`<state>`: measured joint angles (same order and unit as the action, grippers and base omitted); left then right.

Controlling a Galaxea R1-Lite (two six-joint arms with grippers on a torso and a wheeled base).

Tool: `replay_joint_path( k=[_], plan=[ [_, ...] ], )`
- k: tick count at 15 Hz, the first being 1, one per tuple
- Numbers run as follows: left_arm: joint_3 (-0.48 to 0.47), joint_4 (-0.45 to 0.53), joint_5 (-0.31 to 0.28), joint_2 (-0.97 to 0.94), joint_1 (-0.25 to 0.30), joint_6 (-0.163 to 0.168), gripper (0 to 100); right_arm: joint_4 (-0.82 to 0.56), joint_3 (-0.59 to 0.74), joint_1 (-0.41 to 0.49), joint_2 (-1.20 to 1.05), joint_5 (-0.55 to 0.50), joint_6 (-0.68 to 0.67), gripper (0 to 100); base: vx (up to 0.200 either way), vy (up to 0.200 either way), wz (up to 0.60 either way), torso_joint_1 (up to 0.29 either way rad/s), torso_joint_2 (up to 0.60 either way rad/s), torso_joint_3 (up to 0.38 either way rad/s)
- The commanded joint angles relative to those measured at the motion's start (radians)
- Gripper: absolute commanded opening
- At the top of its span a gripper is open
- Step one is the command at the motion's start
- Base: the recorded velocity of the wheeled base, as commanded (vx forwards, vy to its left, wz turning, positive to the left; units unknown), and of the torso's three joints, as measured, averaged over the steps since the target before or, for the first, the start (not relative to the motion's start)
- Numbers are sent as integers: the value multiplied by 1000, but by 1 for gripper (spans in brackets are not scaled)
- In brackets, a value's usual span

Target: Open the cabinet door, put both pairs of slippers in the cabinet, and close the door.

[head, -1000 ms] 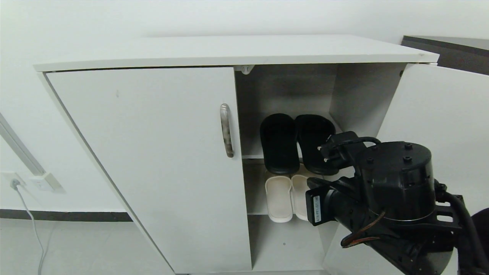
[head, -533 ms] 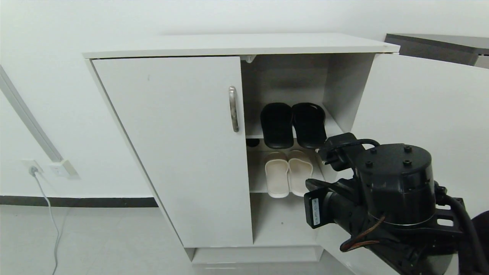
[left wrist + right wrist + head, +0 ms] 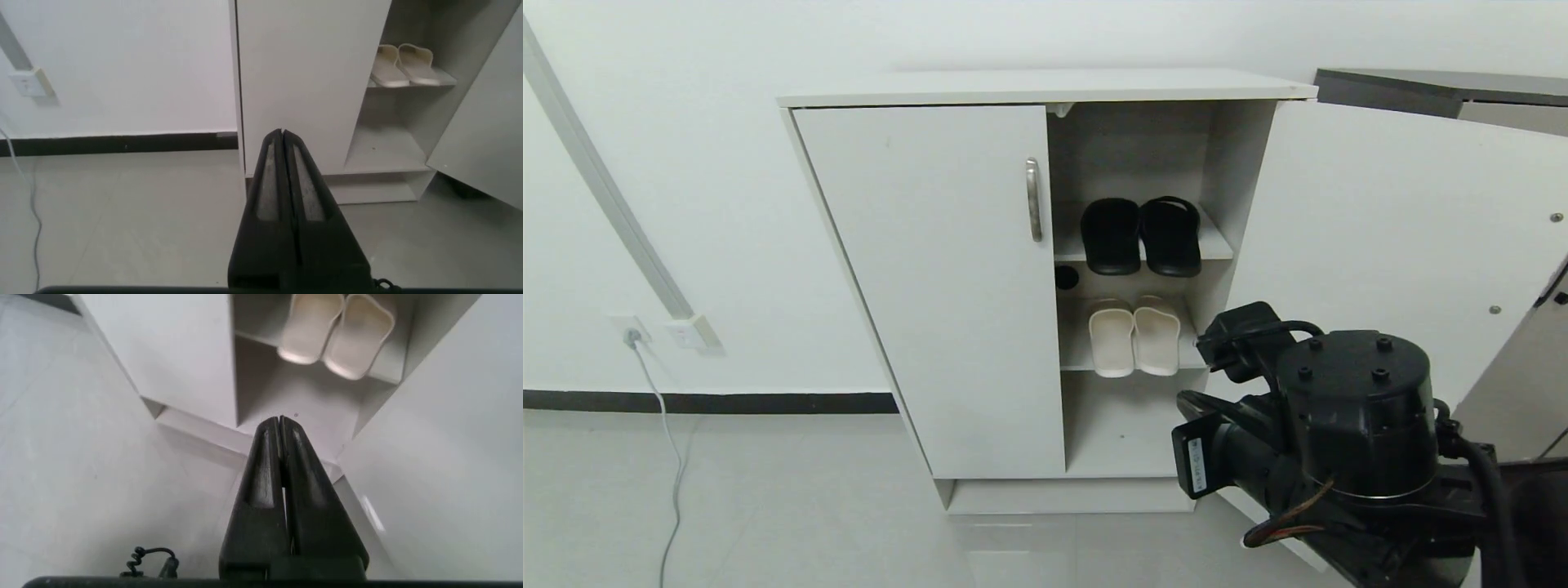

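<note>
Sitting inside cabinet point(image 3: 1045, 86), black slippers point(image 3: 1141, 235) above white slippers point(image 3: 1134, 339), right door point(image 3: 1388, 237) open

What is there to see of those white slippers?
The white slippers are a pair of cream-white slides that look like smooth moulded foam or rubber. They lie flat, side by side and touching, heels facing out, on the middle shelf of the cabinet. Their near ends reach the shelf's front edge. The black slippers sit on the shelf above. Only the shelf touches them.
</note>
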<state>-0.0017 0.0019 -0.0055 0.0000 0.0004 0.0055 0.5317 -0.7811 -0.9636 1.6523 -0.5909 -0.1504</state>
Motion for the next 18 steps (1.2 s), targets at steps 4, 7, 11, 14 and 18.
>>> replay_joint_path(
  k=[4, 7, 11, 14, 18],
  plan=[
    [0, 0, 1, 0, 0, 1, 0, 24, 22, 0, 18, 0, 3, 0, 0, 0, 0, 0, 0, 0],
    [0, 0, 1, 2, 0, 1, 0, 24, 23, 0, 20, 0, 3, 0, 0, 0, 0, 0, 0, 0],
    [0, 0, 1, 0, 0, 1, 0, 24, 26, 2, 18, 0, 2, 0, 0, 0, 0, 0, 0, 0],
    [0, 0, 1, 2, 0, 1, 0, 24, 29, 2, 20, 0, 3, 0, 0, 0, 0, 0, 0, 0],
    [0, 0, 1, 2, 0, 1, 0, 22, 36, 2, 17, -3, 19, 0, 0, 0, 0, 1, -30, -36]
  ],
)
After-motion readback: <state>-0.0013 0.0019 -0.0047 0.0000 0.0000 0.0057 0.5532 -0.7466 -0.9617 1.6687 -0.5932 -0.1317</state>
